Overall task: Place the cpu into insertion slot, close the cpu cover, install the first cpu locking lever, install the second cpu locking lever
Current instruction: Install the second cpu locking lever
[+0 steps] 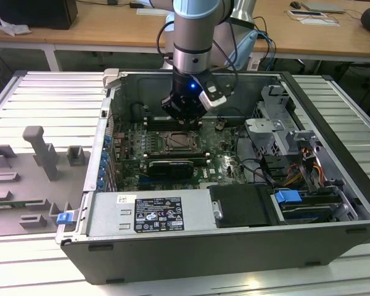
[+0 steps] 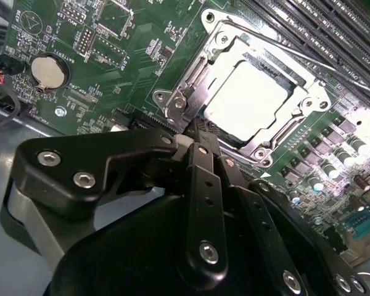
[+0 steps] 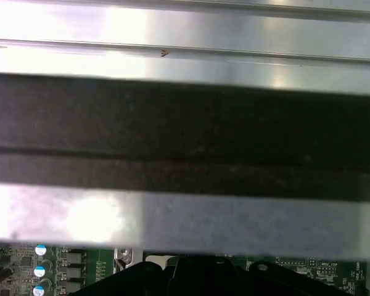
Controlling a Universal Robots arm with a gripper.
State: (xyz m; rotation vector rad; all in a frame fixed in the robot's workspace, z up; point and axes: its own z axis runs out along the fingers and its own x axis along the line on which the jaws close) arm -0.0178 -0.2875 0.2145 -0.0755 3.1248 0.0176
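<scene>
This is a robotics lab or electronics workshop. An open desktop computer case (image 1: 234, 203) lies on its side on a ribbed metal tabletop (image 1: 43, 98), its green motherboard (image 1: 172, 148) exposed, with an industrial robot arm (image 1: 194, 37) reaching down into it. Grey moulded fixtures (image 1: 40, 154) for holding parts sit on the tabletop toward the exterior view's left. Behind, long wooden desks (image 1: 111, 28) carry papers (image 1: 317, 15) and a dark box (image 1: 31, 12), like an office-style work area.
</scene>
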